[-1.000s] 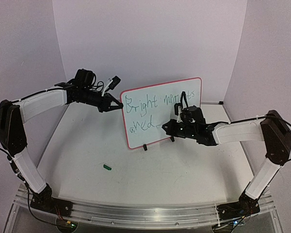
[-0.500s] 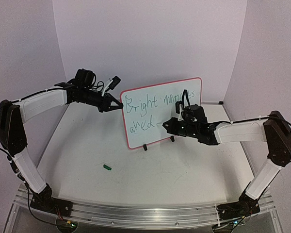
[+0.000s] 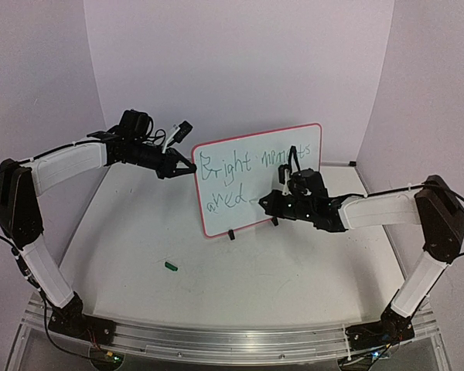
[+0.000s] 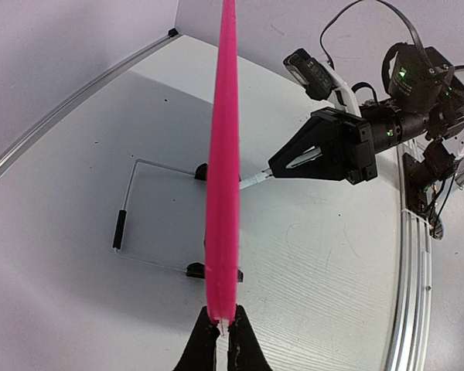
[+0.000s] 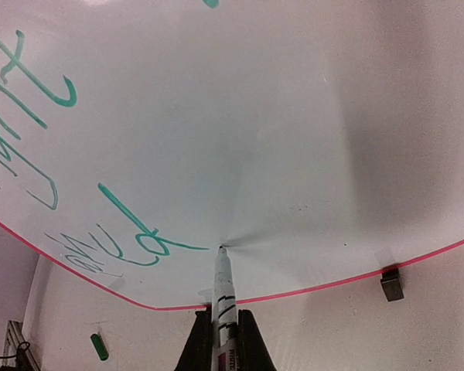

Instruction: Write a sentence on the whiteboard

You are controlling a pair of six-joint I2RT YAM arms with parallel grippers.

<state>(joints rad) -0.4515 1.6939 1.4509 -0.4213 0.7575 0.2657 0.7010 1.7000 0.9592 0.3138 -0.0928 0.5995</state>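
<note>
Surface: white tabletop (image 3: 139, 232) with faint grain. A ribbed aluminium rail (image 3: 232, 336) runs along its near edge and carries both arm bases. Pale lavender walls (image 3: 240, 62) close off the left, far and right sides.

Glossy white rectangular whiteboard with a thin red-pink rim (image 3: 236, 216) (image 4: 223, 193) (image 5: 294, 116): upright near the far edge of the tabletop, about mid-width, with its top edge sloping in the top view. It sits on small black clip feet (image 3: 231, 236) (image 5: 392, 286). A thin wire loop with a black sleeve (image 4: 119, 229) lies flat on the tabletop behind the board.

Green handwriting (image 3: 224, 166) (image 5: 139, 232): the upper line reads roughly "Bright moments". A shorter second line sits at the lower left, its letters unclear.

Left gripper (image 3: 192, 168) (image 4: 220, 328): fingers pinched together on the board's left rim, near the upper-left corner.

Right gripper (image 3: 264, 199) (image 4: 282, 164) (image 5: 222, 317): clamped on a white marker pen with black print (image 5: 224, 290) (image 4: 255, 178). The tip touches the board face at the end of the lower line, just above the bottom rim.

Small green pen cap (image 3: 170, 265) (image 5: 99, 345): lying on the tabletop, nearer the front and left of the board, well apart from both grippers.
</note>
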